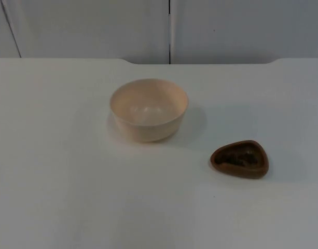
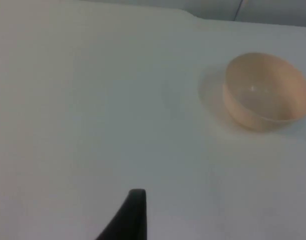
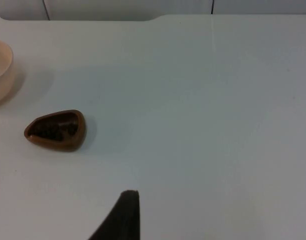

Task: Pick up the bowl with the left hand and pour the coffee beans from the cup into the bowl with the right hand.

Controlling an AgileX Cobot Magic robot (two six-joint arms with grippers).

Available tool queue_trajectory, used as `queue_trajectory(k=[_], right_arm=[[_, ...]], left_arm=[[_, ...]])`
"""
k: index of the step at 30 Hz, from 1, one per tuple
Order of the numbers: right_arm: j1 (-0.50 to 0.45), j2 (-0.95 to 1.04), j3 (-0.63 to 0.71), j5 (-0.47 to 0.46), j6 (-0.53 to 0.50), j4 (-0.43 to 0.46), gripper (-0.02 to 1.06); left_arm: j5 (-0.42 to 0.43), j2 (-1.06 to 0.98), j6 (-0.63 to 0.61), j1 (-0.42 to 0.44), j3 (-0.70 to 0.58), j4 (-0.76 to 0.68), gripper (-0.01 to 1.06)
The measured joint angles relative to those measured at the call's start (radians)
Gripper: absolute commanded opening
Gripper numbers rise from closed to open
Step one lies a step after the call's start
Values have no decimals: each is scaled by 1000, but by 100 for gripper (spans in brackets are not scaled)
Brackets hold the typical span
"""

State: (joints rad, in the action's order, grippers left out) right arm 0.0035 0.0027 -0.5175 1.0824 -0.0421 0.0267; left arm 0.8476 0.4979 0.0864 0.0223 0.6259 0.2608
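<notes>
Left pincer (image 2: 135, 210) hangs above bare white counter (image 1: 55, 155), well apart from the upright cream bowl (image 1: 148, 109); it is empty, but whether open or shut cannot be told. Right pincer (image 3: 125, 212), likewise empty and likewise untellable as to open or shut, hangs near the brown three-cornered cup (image 1: 240, 158) holding coffee beans (image 1: 240, 156).

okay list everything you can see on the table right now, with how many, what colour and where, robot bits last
bowl: one, cream, upright and empty, near the middle of the table, towards the wall
cup: one, brown, rounded-triangle shape, nearer the front and on the right arm's side of the bowl, apart from it
beans: a dark heap inside the cup, too small to count
table: one, white
wall: one, grey, behind the table
left gripper: one black fingertip over bare table, away from the bowl; arm moving
right gripper: one black fingertip over bare table, away from the cup; arm waiting
</notes>
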Motion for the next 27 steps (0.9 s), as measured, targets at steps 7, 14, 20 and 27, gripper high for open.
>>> queue_trajectory(k=[7,14,20,27], right_arm=[[0,0,0,0,0,0,105],[0,0,0,0,0,0,105],[0,0,0,0,0,0,105],[0,0,0,0,0,0,105]], left_arm=[[-14,105,23,0,81,9,99],[-18,232,38,0,176,11,99],[-22,308,60,0,234,19,99],[-22,389,106,0,268,75,99]])
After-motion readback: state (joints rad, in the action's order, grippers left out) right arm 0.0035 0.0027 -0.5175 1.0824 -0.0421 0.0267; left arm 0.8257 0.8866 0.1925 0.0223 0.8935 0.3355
